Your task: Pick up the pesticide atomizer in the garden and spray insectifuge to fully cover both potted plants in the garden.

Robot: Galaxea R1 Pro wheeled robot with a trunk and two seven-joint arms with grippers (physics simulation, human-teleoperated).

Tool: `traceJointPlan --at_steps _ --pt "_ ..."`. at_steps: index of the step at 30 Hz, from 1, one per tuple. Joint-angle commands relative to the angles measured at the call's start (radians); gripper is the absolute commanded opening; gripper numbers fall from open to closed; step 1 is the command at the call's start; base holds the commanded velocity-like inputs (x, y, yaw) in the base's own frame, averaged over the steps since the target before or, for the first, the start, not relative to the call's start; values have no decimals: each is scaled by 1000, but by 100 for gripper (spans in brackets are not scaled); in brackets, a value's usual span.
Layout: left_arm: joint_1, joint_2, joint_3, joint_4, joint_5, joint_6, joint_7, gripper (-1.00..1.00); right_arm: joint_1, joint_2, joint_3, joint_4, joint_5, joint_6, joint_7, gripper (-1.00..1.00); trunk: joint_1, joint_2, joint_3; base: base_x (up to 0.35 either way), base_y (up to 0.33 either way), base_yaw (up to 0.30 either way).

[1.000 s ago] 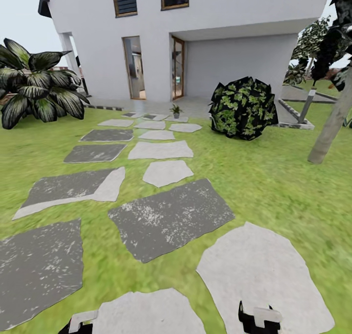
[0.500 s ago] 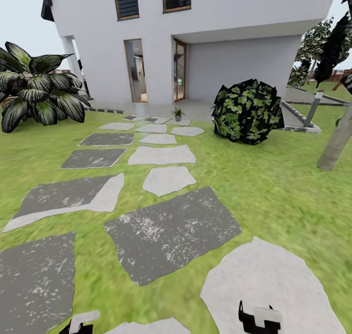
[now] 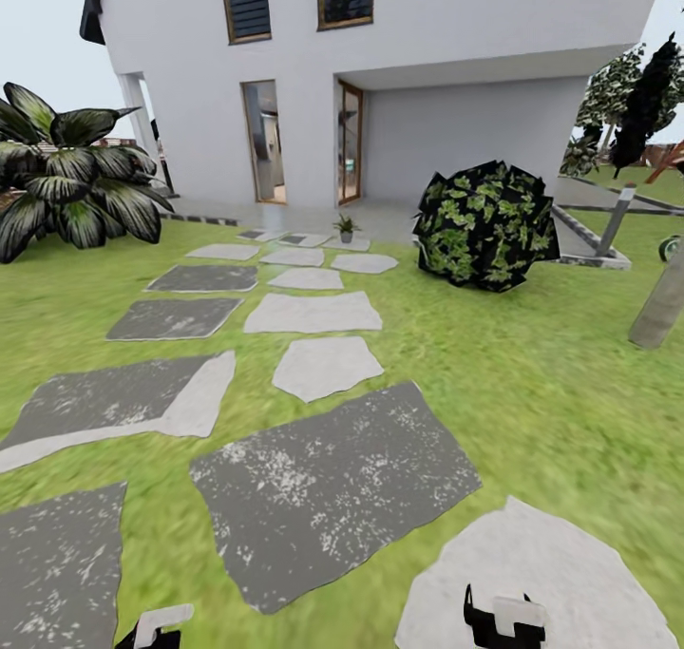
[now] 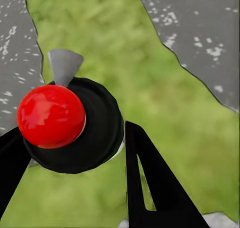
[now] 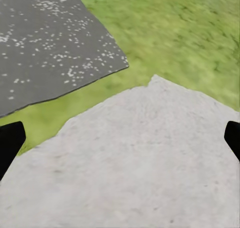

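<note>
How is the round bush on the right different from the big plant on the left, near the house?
The round bush is a compact ball of small, mottled green-and-dark leaves; the big-leaved plant spreads long, broad, dark leaves with pale streaks. The bush sits near the garage wall, the plant by the house corner. Both stand on the lawn.

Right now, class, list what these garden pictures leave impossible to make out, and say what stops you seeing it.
- Small potted plant, head view: too far and small to judge its leaves or any specks.
- Left hand and right hand, head view: cut off by the bottom edge.
- Red-topped black round object, left wrist view: too close to identify; whether it is clamped is unclear.
- Tree trunk, head view: cut by the right edge.
</note>
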Motion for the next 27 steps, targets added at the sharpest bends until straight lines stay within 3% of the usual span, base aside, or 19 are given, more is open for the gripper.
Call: traceJointPlan --at_steps 1,12,19,27 --pt "-1 0 6 1 -9 -3 3 -100 -1 0 1 1 10 1 -10 100 0 0 0 337 0 0" --pt "-1 0 6 1 -9 -3 3 -100 -1 2 1 1 8 0 -12 100 0 0 0 337 0 0" --pt "-1 0 6 1 -9 -3 2 -100 -1 18 -2 -1 5 -1 -15 100 0 0 0 337 0 0" --pt "-1 0 6 3 -9 -3 2 -100 -1 12 0 1 12 0 -9 100 0 0 0 337 0 0"
